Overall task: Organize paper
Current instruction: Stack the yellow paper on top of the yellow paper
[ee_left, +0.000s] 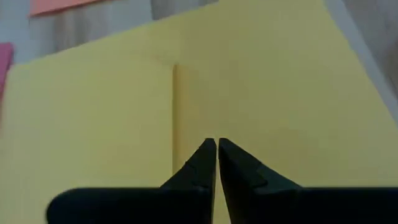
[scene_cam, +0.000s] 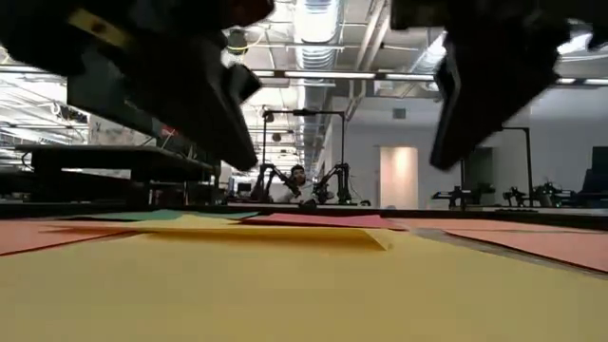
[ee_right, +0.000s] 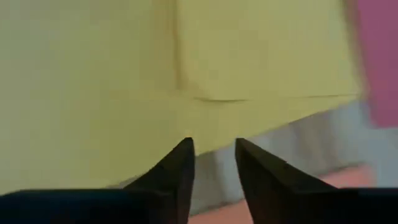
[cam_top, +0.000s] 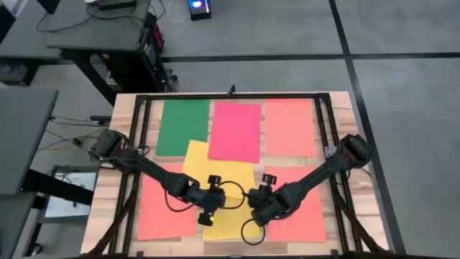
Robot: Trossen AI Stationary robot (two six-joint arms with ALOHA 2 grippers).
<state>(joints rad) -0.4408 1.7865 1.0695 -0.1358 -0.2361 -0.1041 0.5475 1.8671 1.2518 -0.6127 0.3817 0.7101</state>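
Two yellow sheets (cam_top: 215,183) overlapping mid-table; left claw (ee_left: 216,149) pressed together above them; right claw (ee_right: 211,149) slightly spread at their edge.

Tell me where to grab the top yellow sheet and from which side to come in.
Take the top yellow sheet by its near right edge, coming in from the right, where the right gripper waits, fingers slightly apart. In the right wrist view that edge lies over the other yellow sheet, probably leaving room for a finger underneath. The left gripper, shut, sits over the lower yellow sheet, where flat paper offers nothing to pinch.
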